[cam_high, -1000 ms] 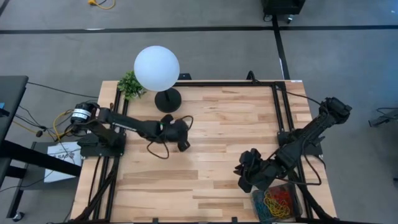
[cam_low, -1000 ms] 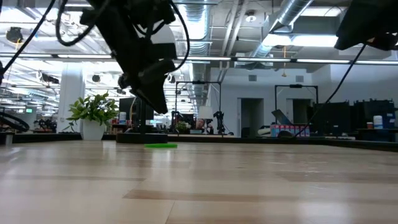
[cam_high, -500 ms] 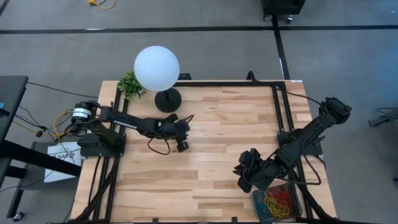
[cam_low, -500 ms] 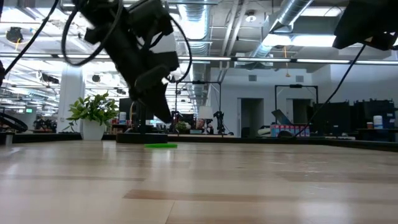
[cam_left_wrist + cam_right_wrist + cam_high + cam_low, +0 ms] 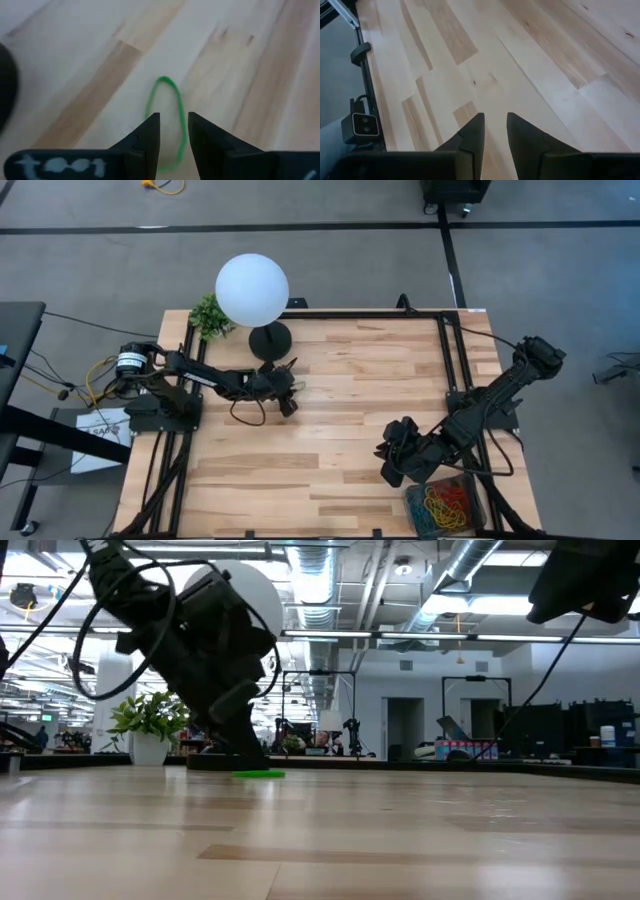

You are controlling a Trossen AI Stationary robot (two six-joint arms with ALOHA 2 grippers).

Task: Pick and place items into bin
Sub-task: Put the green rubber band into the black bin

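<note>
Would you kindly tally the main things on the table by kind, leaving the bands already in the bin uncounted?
Green rubber band lying loose on the table: 1
Mesh bin holding bands: 1
Globe lamp: 1
Potted plant: 1
Robot arms, left claw and right claw: 2
Total: 6

My high cam looks straight down on the whole table (image 5: 330, 470). Low cam sits at tabletop level, facing across into the room. Wrist cams ride close to the wood. Left wrist and low cam share the green band (image 5: 167, 122).
</note>
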